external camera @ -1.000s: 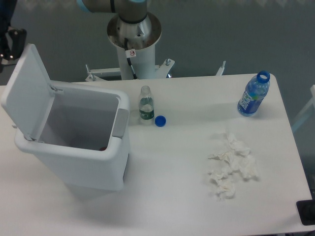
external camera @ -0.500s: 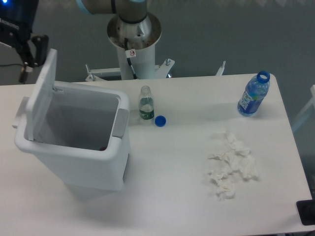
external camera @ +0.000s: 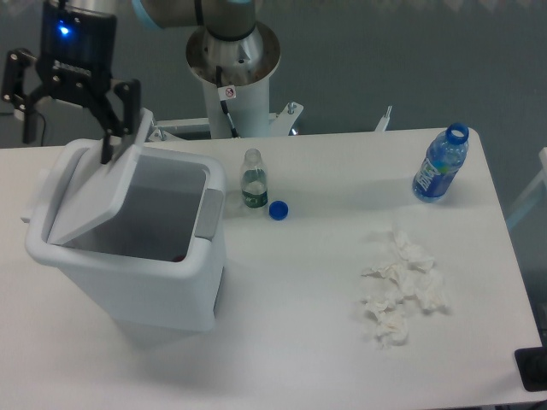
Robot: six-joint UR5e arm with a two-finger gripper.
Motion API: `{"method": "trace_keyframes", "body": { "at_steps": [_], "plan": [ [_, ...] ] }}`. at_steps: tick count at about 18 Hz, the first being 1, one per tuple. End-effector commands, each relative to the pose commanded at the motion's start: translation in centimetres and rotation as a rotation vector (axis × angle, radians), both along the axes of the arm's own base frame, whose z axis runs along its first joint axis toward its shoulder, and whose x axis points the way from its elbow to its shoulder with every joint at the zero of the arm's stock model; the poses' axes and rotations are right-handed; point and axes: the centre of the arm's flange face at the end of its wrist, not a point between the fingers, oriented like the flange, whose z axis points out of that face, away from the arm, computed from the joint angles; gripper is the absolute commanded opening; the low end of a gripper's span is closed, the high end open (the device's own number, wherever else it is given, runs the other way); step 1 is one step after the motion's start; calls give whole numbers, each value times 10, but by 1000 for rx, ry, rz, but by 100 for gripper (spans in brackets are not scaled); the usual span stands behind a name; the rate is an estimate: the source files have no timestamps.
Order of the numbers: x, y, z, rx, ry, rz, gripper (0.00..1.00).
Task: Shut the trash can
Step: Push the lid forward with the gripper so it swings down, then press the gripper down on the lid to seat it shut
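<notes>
White tabletop (external camera: 282, 342) fills the view, with grey floor beyond its far edge. Nearest the camera, at about 4 o'clock from the table's centre, lies a cluster of crumpled tissues (external camera: 400, 289). At 9 o'clock stands the trash can (external camera: 128, 256), a large white bin with a grey tab (external camera: 208, 213) on the rim side facing table centre; something small and dark shows at its bottom, too small to identify. Behind centre, at 12 o'clock, a small clear bottle (external camera: 253, 182) stands uncapped with a loose blue cap (external camera: 278, 209) just beside it. At 2 o'clock a blue-labelled bottle (external camera: 441, 164) stands near the far right corner. The robot base (external camera: 232, 64) rises behind the table's far edge.

The lid (external camera: 90, 192) now slopes down over the opening, hinged along the bin's left rim, its free edge raised toward 12 o'clock. One second ago it leaned open past vertical; half a second ago it stood near upright. The gripper (external camera: 70, 120) has swung in from the far left and now hangs above the bin's far rim, jaws spread apart, one finger (external camera: 114, 128) at the lid's raised edge; contact cannot be confirmed. Judged from this, closing is well advanced: the lid has tipped past upright, and a further downward push or simple release should seat it.
</notes>
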Motion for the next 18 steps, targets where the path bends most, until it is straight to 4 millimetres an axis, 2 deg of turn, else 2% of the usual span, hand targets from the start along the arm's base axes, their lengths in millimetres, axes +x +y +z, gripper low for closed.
{"method": "trace_keyframes", "body": {
  "at_steps": [14,18],
  "plan": [
    [-31,-3,-29,-70,38,21,100],
    [-36,3,-40,-88,28,22,100]
  ]
}}
